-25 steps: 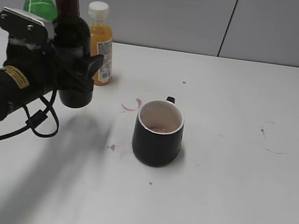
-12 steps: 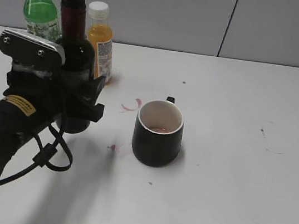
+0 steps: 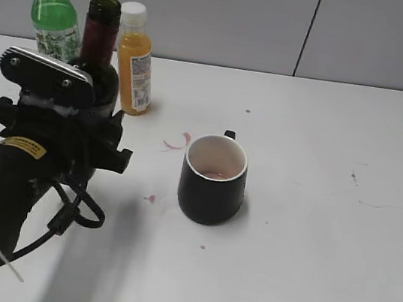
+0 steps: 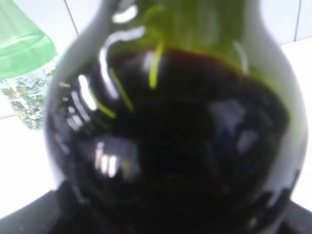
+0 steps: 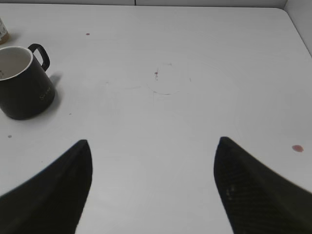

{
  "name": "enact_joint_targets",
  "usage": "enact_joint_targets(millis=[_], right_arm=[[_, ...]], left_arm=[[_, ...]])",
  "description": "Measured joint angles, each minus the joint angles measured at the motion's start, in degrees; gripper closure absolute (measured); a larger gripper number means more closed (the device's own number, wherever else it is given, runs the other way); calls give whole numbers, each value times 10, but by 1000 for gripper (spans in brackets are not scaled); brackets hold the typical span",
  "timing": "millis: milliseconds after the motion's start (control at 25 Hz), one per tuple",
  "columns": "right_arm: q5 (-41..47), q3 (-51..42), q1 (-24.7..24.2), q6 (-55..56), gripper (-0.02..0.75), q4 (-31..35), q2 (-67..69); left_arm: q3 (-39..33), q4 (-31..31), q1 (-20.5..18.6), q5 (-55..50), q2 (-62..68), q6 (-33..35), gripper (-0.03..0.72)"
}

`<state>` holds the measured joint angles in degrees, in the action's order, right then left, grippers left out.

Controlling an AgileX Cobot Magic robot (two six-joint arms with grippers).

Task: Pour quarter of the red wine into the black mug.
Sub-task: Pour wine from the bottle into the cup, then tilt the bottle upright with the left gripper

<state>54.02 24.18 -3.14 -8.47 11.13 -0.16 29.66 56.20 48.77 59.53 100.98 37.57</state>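
One upright red wine [image 3: 99, 56] clamped in left tool [image 3: 74, 139], black mug [image 3: 213, 179] apart, rt.

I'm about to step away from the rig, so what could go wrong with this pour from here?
1. The red wine stands uncapped in the left pincer, off to the side of the black mug; tipping early would likely spill on the table, already marked by red stains.
2. The orange juice bottle and green bottle stand close behind; a swing might topple them.
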Motion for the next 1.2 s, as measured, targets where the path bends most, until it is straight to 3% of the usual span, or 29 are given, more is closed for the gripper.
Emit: enact_joint_targets(millis=[240,840,1200], right_arm=[[0,0,0,0,147,0,0],[0,0,0,0,147,0,0],[0,0,0,0,147,0,0]], left_arm=[[14,32,0,-8,0,108,152],[92,36,-1,-16,62,265,153],[93,53,-1,-14,63,424,153]])
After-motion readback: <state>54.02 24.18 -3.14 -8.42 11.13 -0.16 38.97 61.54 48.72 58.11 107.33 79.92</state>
